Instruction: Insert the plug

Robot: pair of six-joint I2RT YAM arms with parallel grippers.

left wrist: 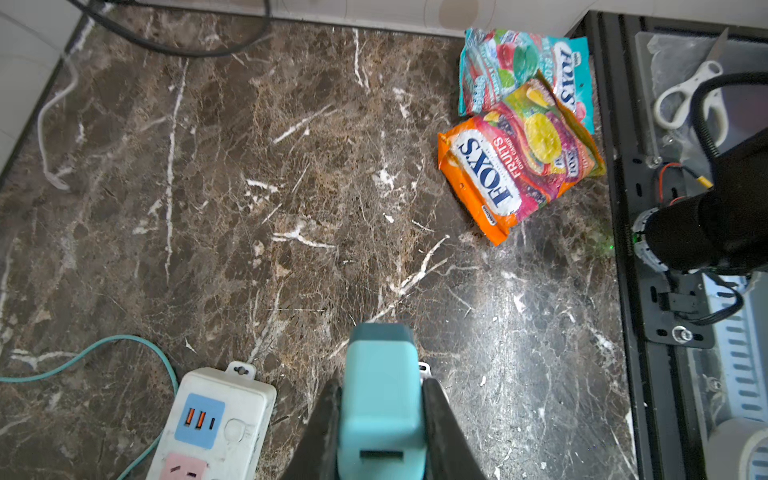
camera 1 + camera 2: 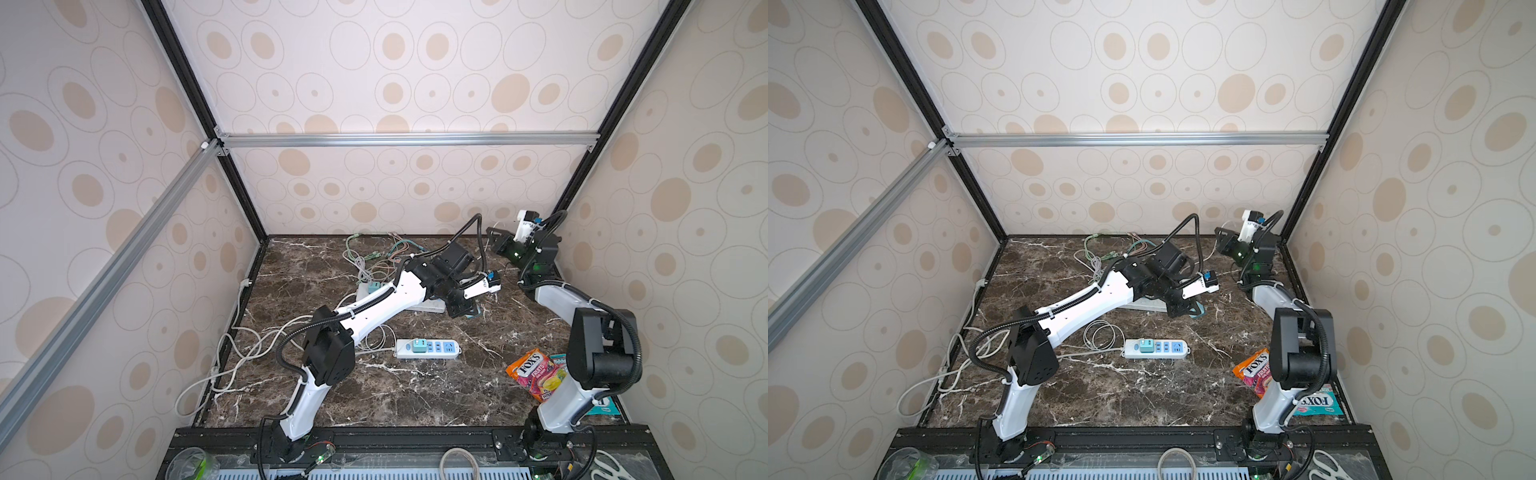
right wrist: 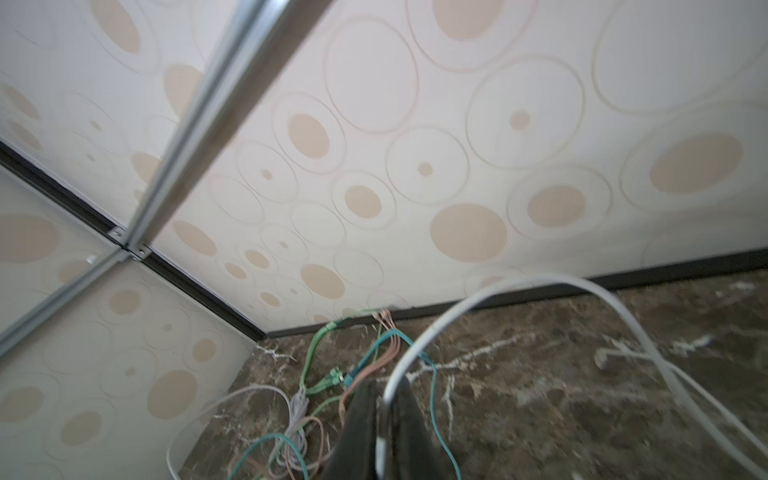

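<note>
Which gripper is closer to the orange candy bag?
Left. The left gripper sits centrally, just beyond the orange candy bag; the right gripper is raised much farther back.

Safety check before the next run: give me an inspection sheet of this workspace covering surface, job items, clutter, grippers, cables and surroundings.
Surface: dark marble-pattern tabletop.
Job's things: teal charger plug held, not inserted; white power strip beside it; second power strip carries a teal adapter.
Clutter: orange Fox's bag, teal Fox's bag, scissors on front ledge.
Grippers: left gripper shut on the plug; right gripper raised at back, pinching white cable.
Cables: loose tangle by back wall.
Surroundings: patterned walls, aluminium frame bar.
</note>
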